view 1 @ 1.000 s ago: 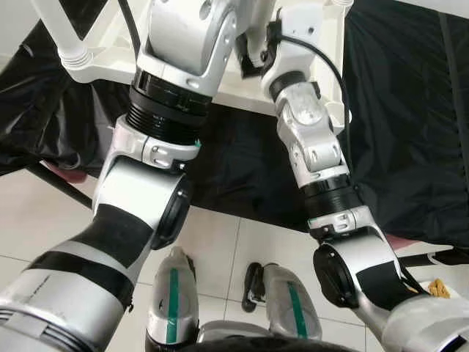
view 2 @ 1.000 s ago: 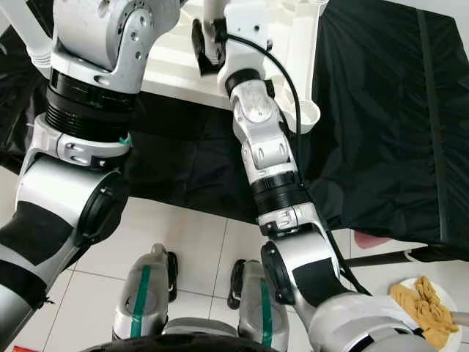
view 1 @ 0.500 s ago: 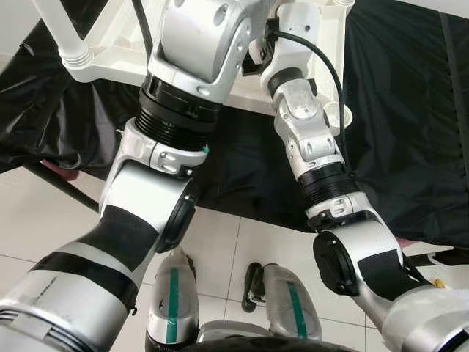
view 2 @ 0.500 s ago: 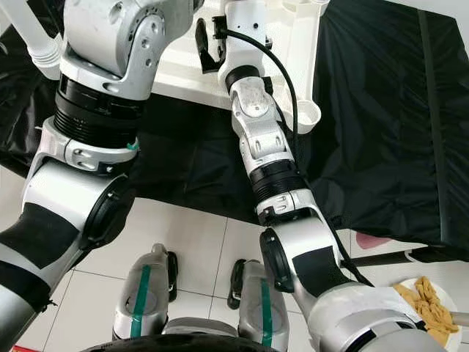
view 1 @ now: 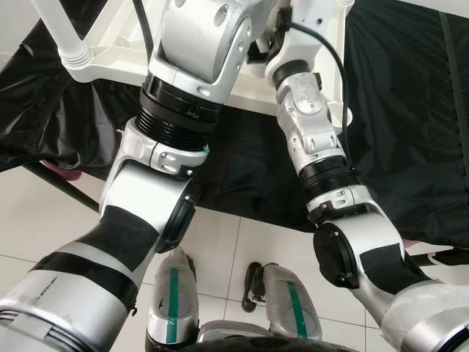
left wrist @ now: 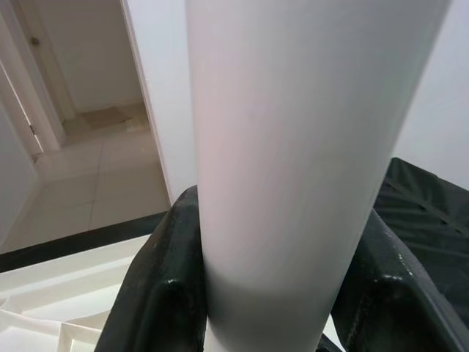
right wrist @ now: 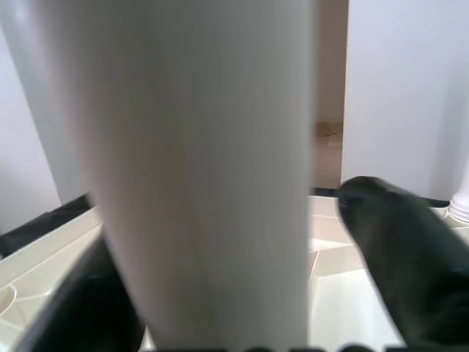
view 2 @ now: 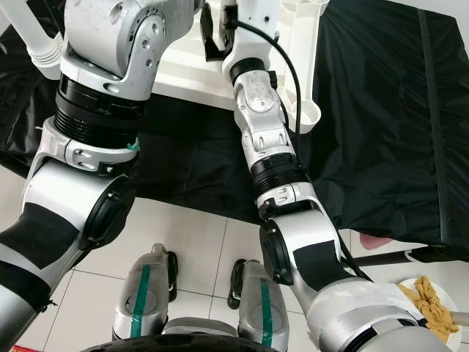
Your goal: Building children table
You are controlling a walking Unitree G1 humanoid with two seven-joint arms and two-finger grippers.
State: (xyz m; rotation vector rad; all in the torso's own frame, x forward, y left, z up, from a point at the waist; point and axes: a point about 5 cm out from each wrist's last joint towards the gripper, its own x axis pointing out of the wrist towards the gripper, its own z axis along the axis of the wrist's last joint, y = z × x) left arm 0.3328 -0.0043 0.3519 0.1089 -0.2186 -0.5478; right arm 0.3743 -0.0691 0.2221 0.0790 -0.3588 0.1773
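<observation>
The white children's table lies upside down on a black cloth, and one leg sticks up at its far left. My left arm reaches over the table past the top edge of the eye views. In the left wrist view, my left gripper is shut on a white table leg, with both black fingers pressed against it. My right gripper stands around the same white leg. One finger is a small gap off that leg. A black finger of this gripper also shows above the table.
The black cloth covers the low surface under the table. A round white socket juts from the table's near right corner. White floor tiles and my feet are below. A plate with a yellow cloth lies at the lower right.
My right forearm has moved up and farther over the table. My left arm shifted a little at first and has since held still.
</observation>
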